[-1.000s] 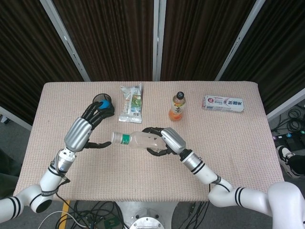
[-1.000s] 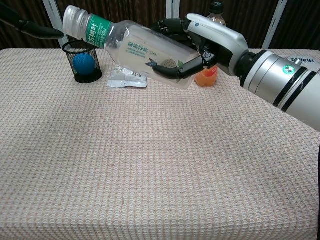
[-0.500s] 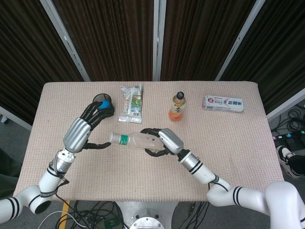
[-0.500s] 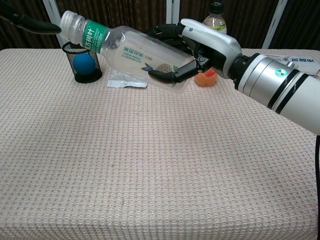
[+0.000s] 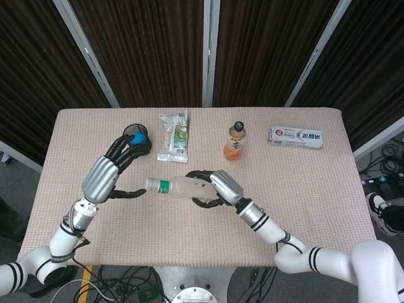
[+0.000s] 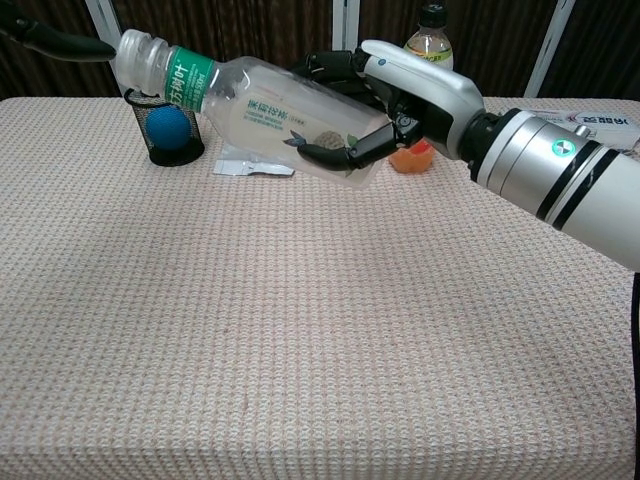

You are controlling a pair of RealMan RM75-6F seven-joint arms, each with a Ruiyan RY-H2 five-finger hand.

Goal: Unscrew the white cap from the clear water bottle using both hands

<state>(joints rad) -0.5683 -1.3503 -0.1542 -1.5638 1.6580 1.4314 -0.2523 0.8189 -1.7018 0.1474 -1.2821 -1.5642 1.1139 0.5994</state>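
The clear water bottle [image 5: 182, 185] with a green label is held off the table, lying tilted with its white cap [image 5: 151, 184] pointing to the left. My right hand [image 5: 219, 187] grips its body from the far end; in the chest view the right hand [image 6: 400, 90] wraps the bottle [image 6: 270, 108], and the cap [image 6: 137, 50] sits highest at the upper left. My left hand [image 5: 109, 173] hovers just left of the cap with its fingers spread and holds nothing. One dark fingertip [image 6: 95, 46] reaches up to the cap's side; contact is unclear.
A black mesh cup holding a blue ball [image 5: 136, 140] stands behind the left hand. A snack packet [image 5: 173, 137], an orange drink bottle [image 5: 235, 141] and a white tissue pack [image 5: 295, 136] lie along the table's far side.
The right hand has shifted the bottle a little to the left, bringing the cap closer to the left hand's fingertip. The left hand has barely moved.
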